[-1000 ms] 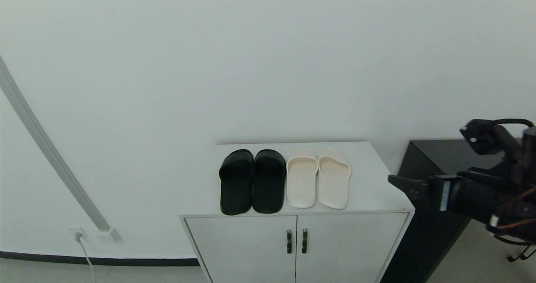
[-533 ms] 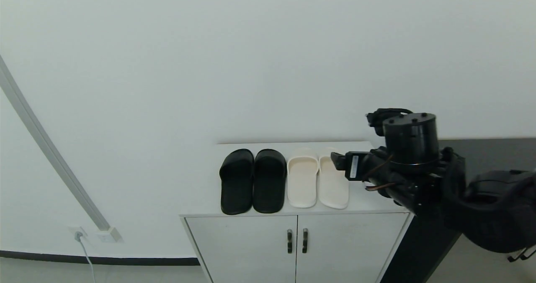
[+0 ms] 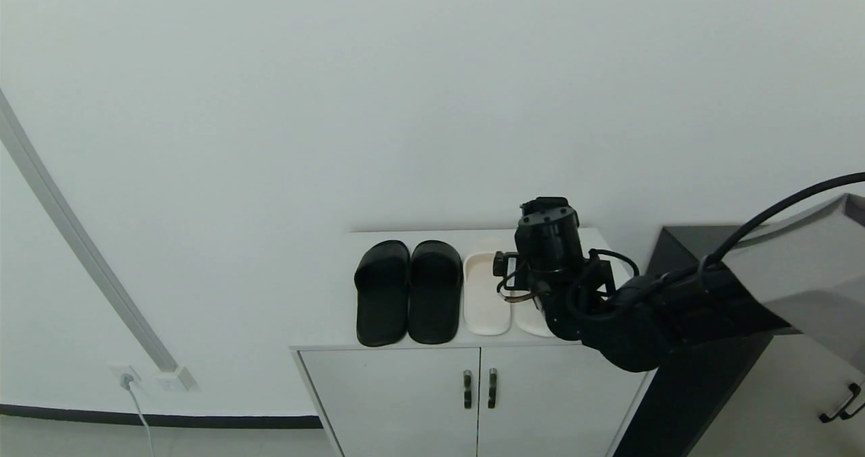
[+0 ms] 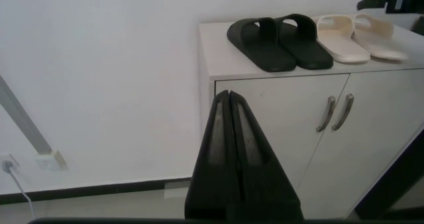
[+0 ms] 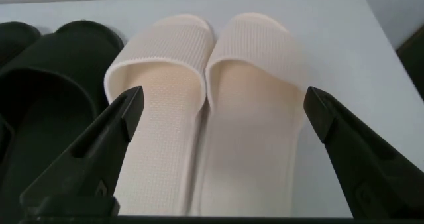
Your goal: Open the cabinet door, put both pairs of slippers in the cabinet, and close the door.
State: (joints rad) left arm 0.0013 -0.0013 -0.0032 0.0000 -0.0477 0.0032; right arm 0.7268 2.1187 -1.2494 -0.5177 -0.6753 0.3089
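A white cabinet [image 3: 324, 308] stands against the wall with both doors [image 3: 392, 403] shut and two dark handles [image 3: 478, 389] at the middle seam. On its top lie a black pair of slippers [image 3: 405, 291] and, beside them, a cream pair of slippers [image 5: 212, 118]. My right gripper [image 5: 222, 111] hovers open just above the cream pair, one finger outside each slipper. In the head view the right arm [image 3: 608, 315] hides most of the right-hand cream slipper. My left gripper [image 4: 230, 101] is shut on nothing, low in front of the cabinet's left door [image 4: 265, 131].
A black piece of furniture [image 3: 682, 382] stands close against the cabinet's right side. A wall socket with a plugged cable [image 3: 127, 380] and a slanting grey conduit [image 3: 67, 241] are on the wall to the left. Bare floor lies before the cabinet.
My right arm has swung in from the far right to above the cream slippers. The slippers and doors have not moved.
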